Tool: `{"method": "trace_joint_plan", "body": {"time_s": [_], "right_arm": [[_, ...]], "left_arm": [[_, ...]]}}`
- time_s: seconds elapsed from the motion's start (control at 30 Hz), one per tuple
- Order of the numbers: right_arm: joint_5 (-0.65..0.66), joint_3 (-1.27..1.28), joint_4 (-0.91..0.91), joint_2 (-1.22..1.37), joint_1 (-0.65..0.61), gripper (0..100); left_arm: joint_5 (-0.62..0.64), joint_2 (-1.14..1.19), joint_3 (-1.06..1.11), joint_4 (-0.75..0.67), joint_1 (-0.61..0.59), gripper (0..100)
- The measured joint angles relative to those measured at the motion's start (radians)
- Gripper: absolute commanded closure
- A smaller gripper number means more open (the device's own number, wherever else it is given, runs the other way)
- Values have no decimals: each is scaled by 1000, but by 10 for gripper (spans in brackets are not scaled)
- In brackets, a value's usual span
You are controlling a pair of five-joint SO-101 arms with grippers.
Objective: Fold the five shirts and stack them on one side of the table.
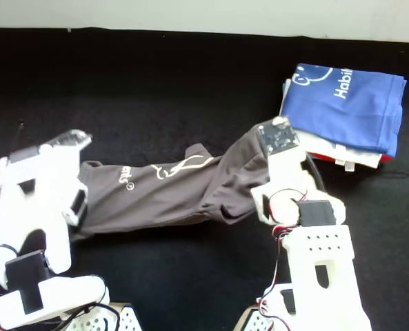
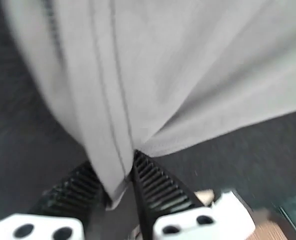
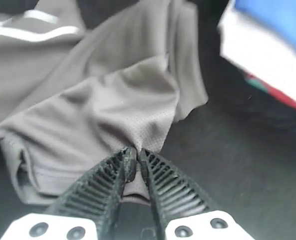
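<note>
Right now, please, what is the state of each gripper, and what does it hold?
Left gripper: closed, holding the grey shirt by a stitched edge.
Right gripper: closed, holding the same grey shirt.

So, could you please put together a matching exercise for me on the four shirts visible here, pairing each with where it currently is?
Things:
1. grey shirt
2. blue shirt
3. white shirt
4. red shirt

Places:
A. uppermost of the folded ones
B. thin edge showing beneath the white one
C. stretched between the left claw and the right claw, both shut on it
D. directly under the blue one

Pairs: 1-C, 2-A, 3-D, 4-B.
</note>
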Motion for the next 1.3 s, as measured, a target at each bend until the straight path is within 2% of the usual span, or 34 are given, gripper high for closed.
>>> {"method": "trace_joint_plan", "body": {"time_s": [0.13,0.27,0.53,0.67,0.9,1.3], "right_arm": [[0,-141,-35,0,46,991],[0,-347,-37,0,55,991],[0,-582,-37,0,57,991],[26,-671,-37,0,57,991],[138,-870,-68,0,57,991],[147,-1211,-66,-14,58,991]], "left_arm": [[55,2,-269,193,0,992],[80,2,-555,316,2,992],[83,2,-941,385,2,992],[120,-35,-1042,385,2,992],[144,-252,-1169,385,12,992],[144,-508,-1221,376,15,992]]}}
